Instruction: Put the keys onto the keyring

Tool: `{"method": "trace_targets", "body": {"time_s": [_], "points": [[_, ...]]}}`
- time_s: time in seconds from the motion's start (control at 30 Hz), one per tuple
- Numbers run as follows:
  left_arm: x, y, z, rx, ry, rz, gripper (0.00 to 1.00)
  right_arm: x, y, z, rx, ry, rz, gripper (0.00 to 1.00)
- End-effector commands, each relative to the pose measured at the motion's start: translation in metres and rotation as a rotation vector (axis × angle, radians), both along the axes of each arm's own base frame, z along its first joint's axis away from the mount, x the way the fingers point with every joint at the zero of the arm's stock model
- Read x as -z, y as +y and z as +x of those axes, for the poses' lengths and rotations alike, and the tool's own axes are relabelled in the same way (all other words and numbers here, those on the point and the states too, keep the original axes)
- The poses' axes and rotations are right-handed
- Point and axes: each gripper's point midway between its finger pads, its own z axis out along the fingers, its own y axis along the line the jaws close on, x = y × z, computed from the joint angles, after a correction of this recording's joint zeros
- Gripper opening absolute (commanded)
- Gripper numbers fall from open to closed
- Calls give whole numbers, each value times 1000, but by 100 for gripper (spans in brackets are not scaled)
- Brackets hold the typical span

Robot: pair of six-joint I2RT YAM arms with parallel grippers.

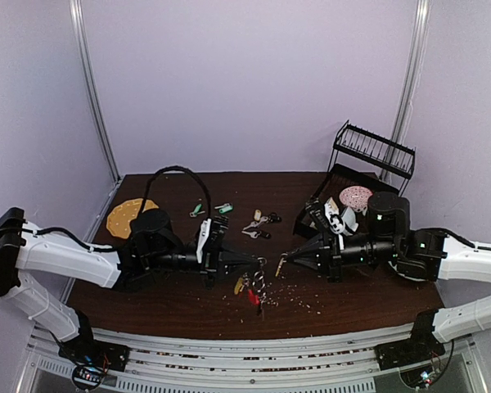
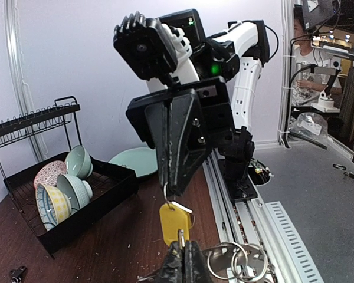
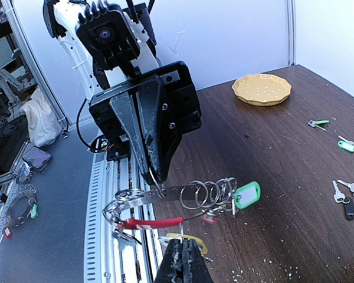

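Note:
The keyring [image 3: 153,223] hangs in the air between both arms: a red arc, a flat silver strip and several small rings [image 3: 215,190] carrying a green tag [image 3: 248,194]. My left gripper [image 3: 159,181] is shut on one of the small rings. My right gripper [image 2: 172,190] is shut on the small ring of a yellow-tagged key [image 2: 176,221], which dangles right beside the keyring. From above, the two gripper tips [image 1: 256,262] [image 1: 281,262] nearly meet over the front middle of the table. Loose keys [image 1: 259,225] lie behind them, along with two green-tagged keys [image 1: 222,208] [image 1: 197,210].
A yellow plate [image 1: 129,214] sits at the back left. A black dish rack [image 1: 368,155] with bowls [image 2: 62,188] stands at the back right, a pale green plate [image 2: 135,160] beside it. Crumbs dot the dark wood table [image 1: 344,299] near its front edge.

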Motion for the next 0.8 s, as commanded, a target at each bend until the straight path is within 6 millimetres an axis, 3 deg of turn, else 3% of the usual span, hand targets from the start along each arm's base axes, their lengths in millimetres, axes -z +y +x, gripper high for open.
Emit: {"method": "trace_targets", "body": {"time_s": [0.0, 0.23, 0.4, 0.5, 0.6, 0.77], "points": [[-25, 0, -4, 35, -147, -46, 0, -7, -1, -4, -12, -14, 24, 0], [-11, -7, -18, 94, -417, 175, 0, -3, -1, -3, -7, -11, 9, 0], [17, -12, -14, 13, -652, 475, 0, 2, -2, 0, 8, -17, -15, 0], [12, -10, -11, -32, -733, 521, 0, 4, -3, 2, 19, -21, -29, 0], [16, -4, 8, -142, -763, 567, 0, 8, -4, 5, 32, -26, -48, 0], [69, 35, 74, -328, -777, 874, 0, 12, -4, 7, 42, -20, -59, 0]]}}
